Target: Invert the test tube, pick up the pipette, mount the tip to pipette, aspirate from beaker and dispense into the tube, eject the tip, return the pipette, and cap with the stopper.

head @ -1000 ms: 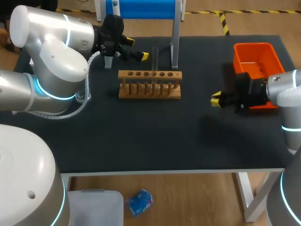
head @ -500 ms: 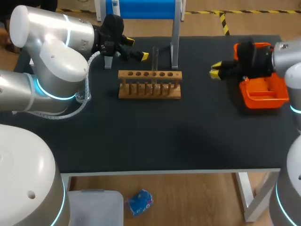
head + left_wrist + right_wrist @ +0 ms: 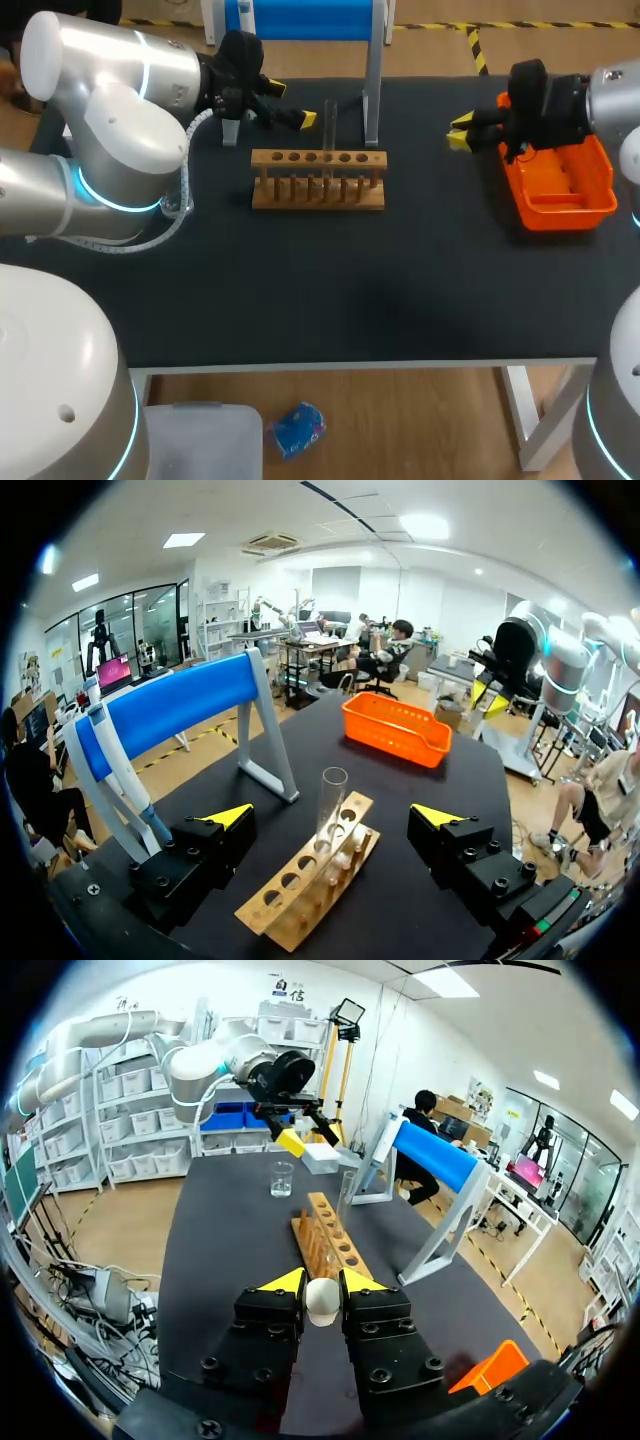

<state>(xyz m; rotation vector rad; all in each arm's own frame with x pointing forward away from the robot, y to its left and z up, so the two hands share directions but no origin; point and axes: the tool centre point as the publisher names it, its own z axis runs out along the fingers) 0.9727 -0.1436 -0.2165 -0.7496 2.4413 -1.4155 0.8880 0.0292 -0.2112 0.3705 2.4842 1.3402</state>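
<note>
A small cream-white stopper (image 3: 322, 1300) is clamped btw. the two yellow-tipped fingers of the right gripper (image 3: 462, 135), touched from both sides; in the head view the stopper itself can't be made out. That gripper is positioned above the black table (image 3: 330, 290) at the far right, just left of the orange plastic bin (image 3: 560, 190), w/ its fingers pointed left twd. the rack. The clear glass test tube (image 3: 328, 122) is seen upright, open end up, in a hole of the light wooden tube rack (image 3: 318, 180), which is set at the far middle of the table. Whether the tube holds liquid can't be told. The left gripper (image 3: 291, 104) is positioned at the far left, just left of the tube's upper part, w/ fingers spread wide & grasping nothing. In the left wrist view the tube is seen ahead of the gap, apart from both tips. A blue-topped stand (image 3: 300, 20) w/ grey metal legs is placed behind the rack at the table's far edge. In the right wrist view a small clear glass beaker (image 3: 282, 1178) is seen on the table past the rack's left end, near the left gripper.
</note>
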